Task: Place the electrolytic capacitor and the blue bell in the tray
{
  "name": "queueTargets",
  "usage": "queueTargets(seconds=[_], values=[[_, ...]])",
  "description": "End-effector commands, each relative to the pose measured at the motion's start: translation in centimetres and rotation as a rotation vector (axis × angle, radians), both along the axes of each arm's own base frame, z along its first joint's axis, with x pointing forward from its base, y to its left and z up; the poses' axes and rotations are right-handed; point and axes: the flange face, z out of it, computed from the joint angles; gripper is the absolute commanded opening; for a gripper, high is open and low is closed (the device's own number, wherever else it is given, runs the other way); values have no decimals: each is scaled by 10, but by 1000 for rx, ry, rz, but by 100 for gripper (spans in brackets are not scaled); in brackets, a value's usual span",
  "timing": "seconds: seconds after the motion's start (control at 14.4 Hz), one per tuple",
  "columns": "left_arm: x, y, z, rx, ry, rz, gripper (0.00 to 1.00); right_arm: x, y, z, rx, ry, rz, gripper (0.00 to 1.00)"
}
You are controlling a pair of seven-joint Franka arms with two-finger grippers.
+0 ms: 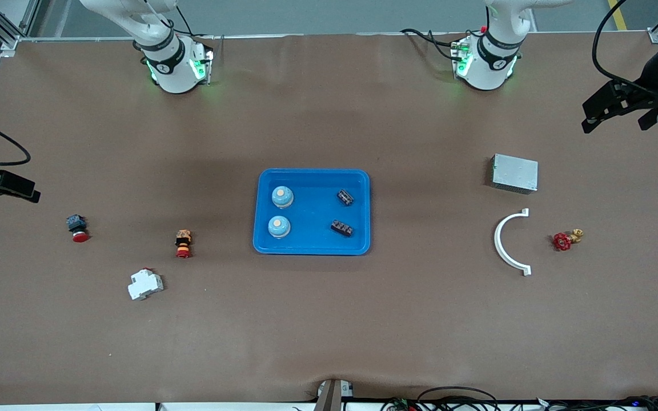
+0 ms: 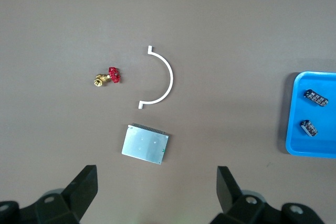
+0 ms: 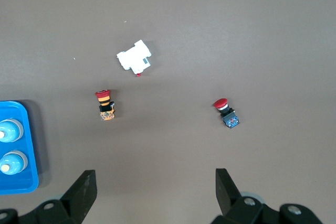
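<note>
While both claws, left [image 1: 620, 117] and right [image 1: 6, 188], hang spread and empty over the tabletop [image 1: 329, 319] ends, two blue bells [image 1: 282, 197] and two electrolytic capacitors [image 1: 345, 197] sit in the tray [image 1: 312, 249]; light, rigid, likely slippery domes, best pinched across their sides.

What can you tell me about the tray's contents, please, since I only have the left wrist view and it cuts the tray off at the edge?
Observer: The tray holds four items; besides the two dark capacitors you can see, two blue bells sit at the end toward the right arm.
Operator: Thank you. Where is the right gripper?
Observer: The right gripper is open and empty, waiting over the right arm's end of the table, away from the tray.
Operator: Is anything lying on the table near it?
Observer: Yes, a red-capped push button, an orange-bodied button and a white breaker.
Operator: And my own gripper?
Observer: The left gripper is open, over the left arm's end of the table.
</note>
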Motion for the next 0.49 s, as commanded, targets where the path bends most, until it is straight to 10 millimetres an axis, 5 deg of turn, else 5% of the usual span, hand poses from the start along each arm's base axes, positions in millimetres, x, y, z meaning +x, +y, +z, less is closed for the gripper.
queueTargets(seconds=[0.0,0.42], values=[[-4,2,8,-4,-8,-6,100,4,1,3,-21,-1,-5,100],[-3,2,6,-10,-3,-6,100,5,3,3,-19,-1,-2,100]])
